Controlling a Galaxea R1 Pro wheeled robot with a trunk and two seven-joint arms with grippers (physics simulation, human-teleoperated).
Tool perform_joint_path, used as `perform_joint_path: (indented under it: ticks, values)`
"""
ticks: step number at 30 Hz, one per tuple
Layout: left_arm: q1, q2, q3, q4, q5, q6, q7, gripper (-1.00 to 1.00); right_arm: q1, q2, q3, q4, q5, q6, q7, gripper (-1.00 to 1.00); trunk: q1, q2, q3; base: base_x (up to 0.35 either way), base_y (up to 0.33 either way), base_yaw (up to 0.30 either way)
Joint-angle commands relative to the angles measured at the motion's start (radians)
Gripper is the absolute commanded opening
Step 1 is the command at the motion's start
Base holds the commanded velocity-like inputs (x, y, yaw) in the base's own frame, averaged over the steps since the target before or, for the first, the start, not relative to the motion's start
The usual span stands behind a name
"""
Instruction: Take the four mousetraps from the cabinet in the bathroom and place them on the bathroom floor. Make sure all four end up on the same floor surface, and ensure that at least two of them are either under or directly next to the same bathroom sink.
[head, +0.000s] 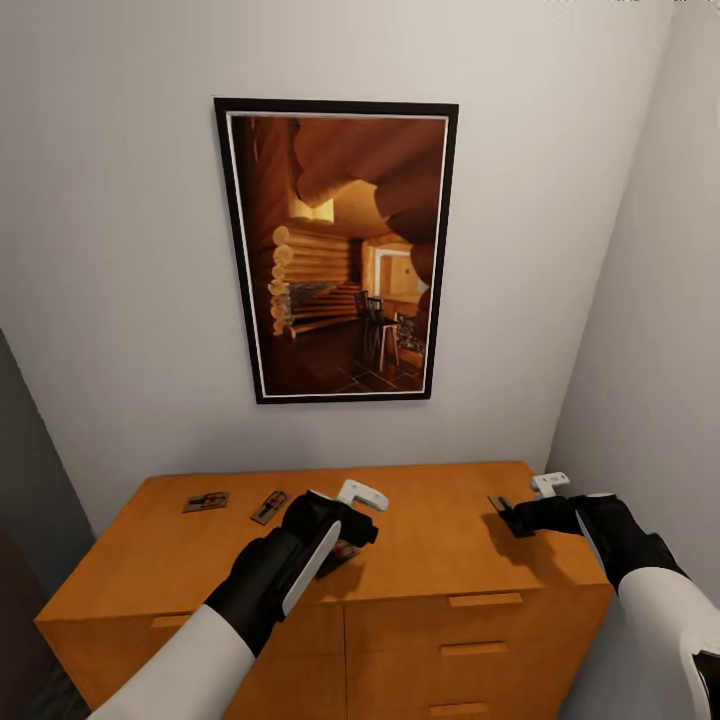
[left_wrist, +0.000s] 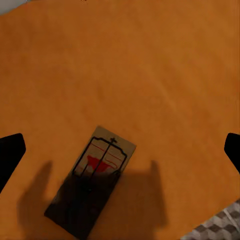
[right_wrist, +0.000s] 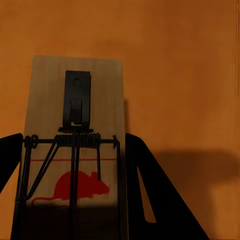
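Right tool (right_wrist: 75, 200) astride mousetrap (right_wrist: 75, 125)

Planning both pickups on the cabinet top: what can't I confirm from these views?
- Head view: the left end effector covers most of its mousetrap.
- Right wrist view: whether the fingers touch the trap; its near end is cut off.
- Head view: far traps too small for detail.

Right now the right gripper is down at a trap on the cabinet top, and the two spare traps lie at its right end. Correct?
Not quite. The two spare traps lie at the left end of the cabinet top, as the head view shows. The right gripper is down at a trap; the left gripper is still well above its trap.
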Motion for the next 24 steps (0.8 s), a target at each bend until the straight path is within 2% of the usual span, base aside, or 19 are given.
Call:
perform_joint_path:
  ticks: [1, 8, 24]
  values:
    - [-0.001, 0.001, -0.001, -0.001, 0.011, 0.004, 0.01, 1.0, -0.001, 0.001, -0.006, -0.002, 0.009, 0.004, 0.009, -1.0, 0.001, -0.002, -0.002, 0.0, 0.0, -0.147]
    - [-0.002, 0.002, 0.0, 0.001, 0.009, 0.004, 0.01, 1.0, -0.001, 0.002, -0.004, -0.002, 0.011, 0.004, 0.009, -1.0, 0.001, -0.002, 0.003, 0.0, 0.077, -0.212]
    - [-0.001, 0.016, -0.001, 0.004, 0.008, 0.004, 0.01, 1.0, -0.001, 0.002, -0.004, -0.002, 0.011, 0.004, 0.009, -1.0, 0.001, -0.002, 0.016, 0.0, 0.311, -0.215]
